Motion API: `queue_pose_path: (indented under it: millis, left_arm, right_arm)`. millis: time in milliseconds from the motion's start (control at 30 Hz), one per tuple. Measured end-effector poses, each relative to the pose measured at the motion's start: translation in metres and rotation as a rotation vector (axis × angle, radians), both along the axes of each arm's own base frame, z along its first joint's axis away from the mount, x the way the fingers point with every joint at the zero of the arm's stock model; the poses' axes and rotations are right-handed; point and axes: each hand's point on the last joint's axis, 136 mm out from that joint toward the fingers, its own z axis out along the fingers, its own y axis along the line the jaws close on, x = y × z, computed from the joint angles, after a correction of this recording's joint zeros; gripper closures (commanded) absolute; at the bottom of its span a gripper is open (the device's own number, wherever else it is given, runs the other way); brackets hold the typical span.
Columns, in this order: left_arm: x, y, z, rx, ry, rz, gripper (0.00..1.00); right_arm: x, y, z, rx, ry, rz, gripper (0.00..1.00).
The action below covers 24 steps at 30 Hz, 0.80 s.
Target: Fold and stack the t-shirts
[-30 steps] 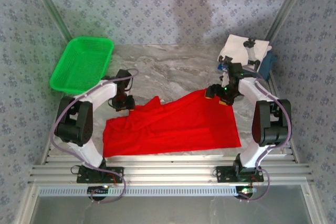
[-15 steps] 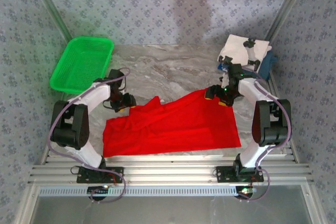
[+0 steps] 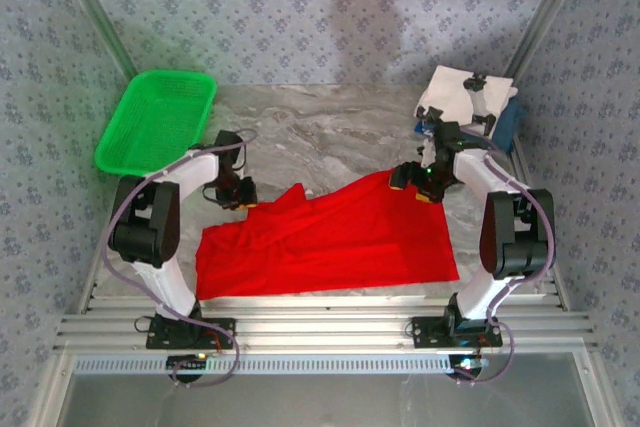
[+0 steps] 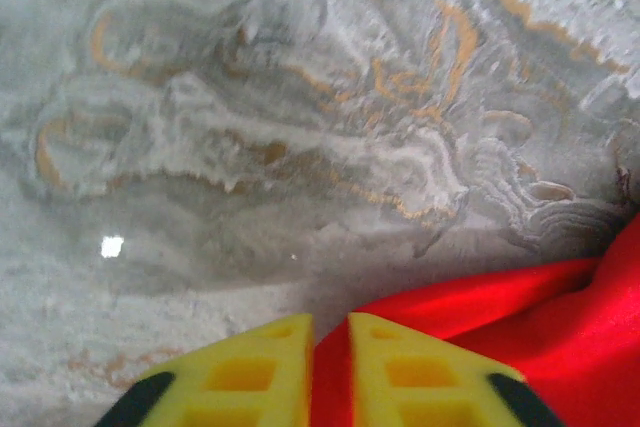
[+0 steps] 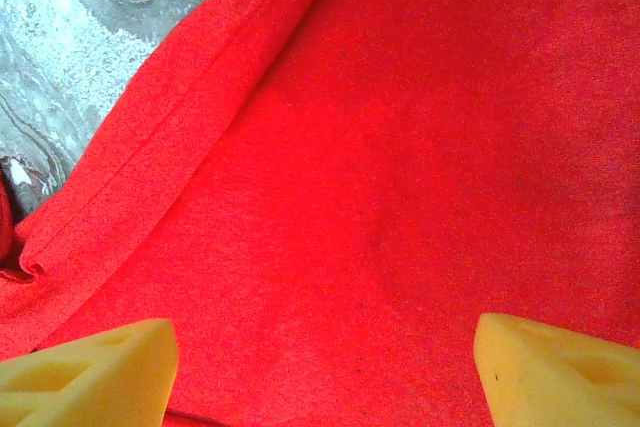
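The red t-shirt (image 3: 330,237) lies spread and rumpled across the near middle of the marble table, plain side up. My left gripper (image 3: 243,197) is at its far left corner. In the left wrist view the yellow fingers (image 4: 400,367) are nearly together, with a strip of the red t-shirt (image 4: 520,317) pinched between them, so the left gripper (image 4: 330,332) is shut on the cloth. My right gripper (image 3: 415,182) hovers over the shirt's far right corner. Its yellow fingertips (image 5: 90,367) stand wide apart above flat red t-shirt (image 5: 400,147); the right gripper (image 5: 325,357) holds nothing. Folded white (image 3: 455,92) and dark blue (image 3: 510,117) t-shirts sit at the back right.
A green plastic basket (image 3: 155,122) stands at the back left, close behind the left arm. Bare marble table (image 3: 330,137) stretches between the basket and the folded pile. The aluminium rail (image 3: 320,322) borders the near edge just below the shirt.
The left gripper went from partly open to closed on the shirt's far left corner; its arm shifted slightly. The right arm and the shirt have stayed put.
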Motion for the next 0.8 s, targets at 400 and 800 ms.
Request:
queue_pose_path:
  millis: [400,800]
  left_arm:
    - [0.010,-0.003,0.063,-0.055,-0.214,0.073,1.00]
    - [-0.030,0.023,0.059,-0.035,-0.227,0.247,1.00]
  right_arm:
    - [-0.007,0.029,-0.029,-0.014,0.092,-0.003,0.23]
    - [-0.009,0.011,-0.053,-0.108,0.190,-0.139,0.27]
